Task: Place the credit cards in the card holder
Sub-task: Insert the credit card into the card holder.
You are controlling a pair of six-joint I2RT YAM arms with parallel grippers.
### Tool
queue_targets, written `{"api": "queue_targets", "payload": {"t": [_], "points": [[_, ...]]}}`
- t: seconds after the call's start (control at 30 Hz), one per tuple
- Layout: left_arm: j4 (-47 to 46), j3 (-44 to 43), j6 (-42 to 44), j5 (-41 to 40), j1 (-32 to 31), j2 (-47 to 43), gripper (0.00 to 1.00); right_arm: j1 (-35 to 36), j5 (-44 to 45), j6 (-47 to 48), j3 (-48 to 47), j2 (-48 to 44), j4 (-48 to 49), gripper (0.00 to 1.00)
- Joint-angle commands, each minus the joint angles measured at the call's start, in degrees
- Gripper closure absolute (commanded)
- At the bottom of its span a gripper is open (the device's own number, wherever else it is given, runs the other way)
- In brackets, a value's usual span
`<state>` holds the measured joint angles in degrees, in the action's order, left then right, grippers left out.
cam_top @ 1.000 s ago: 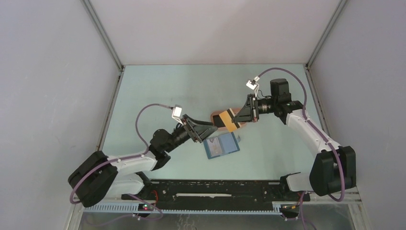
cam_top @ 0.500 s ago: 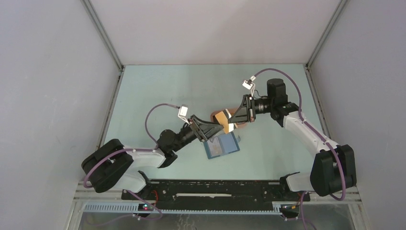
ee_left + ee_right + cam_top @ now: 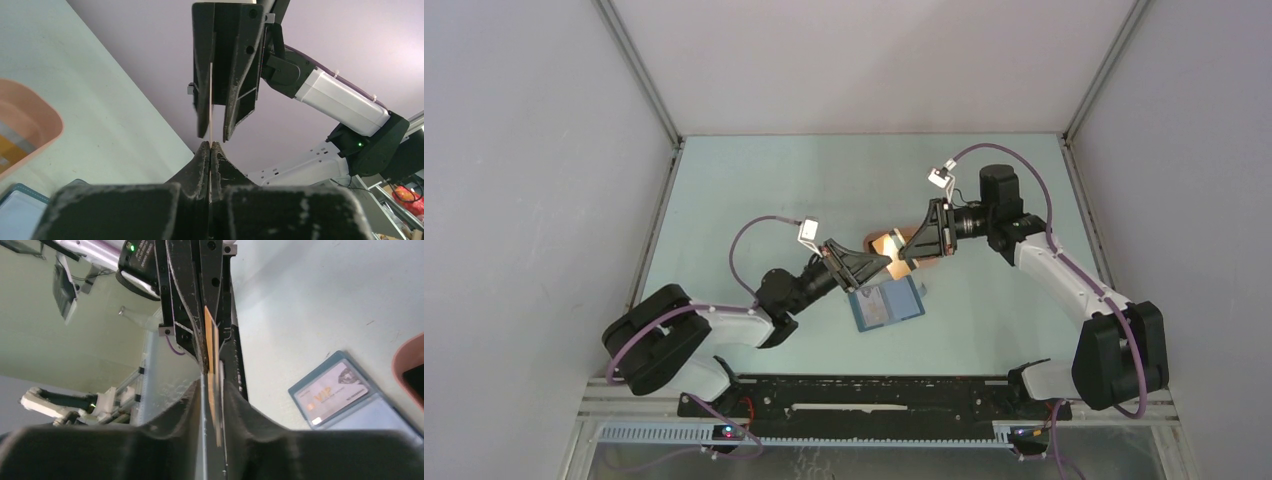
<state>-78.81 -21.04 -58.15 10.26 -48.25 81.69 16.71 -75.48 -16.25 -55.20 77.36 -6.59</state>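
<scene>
Reads "VIP" in the right wrist view: large pale letters across the face of a grey credit card [image 3: 332,396] lying on the open blue card holder [image 3: 381,416] on the desk [image 3: 300,315]. Carries smaller print just under those letters, too blurred to read.
</scene>
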Motion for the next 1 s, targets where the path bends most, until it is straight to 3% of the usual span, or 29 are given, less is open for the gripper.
{"api": "queue_targets", "payload": {"t": [0.0, 0.1, 0.27, 0.5, 0.67, 0.83, 0.97], "points": [[-2.2, -1.9, -2.2, 2.3, 1.7, 0.7, 1.0, 0.6, 0.3, 8.7, -1.4, -0.9, -4.6, 0.54], [-1.9, 0.4, -2.8, 4.3, 3.2, -0.2, 1.0, -0.3, 3.0, 23.1, -5.6, -1.4, -18.0, 0.4], [6.8, 3.5, -2.7, 8.8, 5.6, -4.2, 1.0, -1.7, 11.1, 35.1, -7.3, -5.2, -26.5, 0.38], [43.5, -0.4, 10.5, 9.2, 5.8, -16.8, 1.0, -0.9, 24.2, 42.9, -7.2, -5.9, -30.5, 0.41], [60.8, -6.6, 18.1, 13.1, 5.8, -17.9, 1.0, 3.9, 33.1, 44.4, -7.0, -0.4, -31.6, 0.49], [62.5, -7.3, 20.5, 15.7, 6.1, -15.8, 1.0, 9.6, 42.0, 46.4, -7.0, 6.1, -32.4, 0.5], [58.3, -6.2, 19.9, 18.5, 6.9, -12.2, 1.0, 13.1, 46.7, 48.1, -7.0, 9.9, -32.6, 0.49]]}}
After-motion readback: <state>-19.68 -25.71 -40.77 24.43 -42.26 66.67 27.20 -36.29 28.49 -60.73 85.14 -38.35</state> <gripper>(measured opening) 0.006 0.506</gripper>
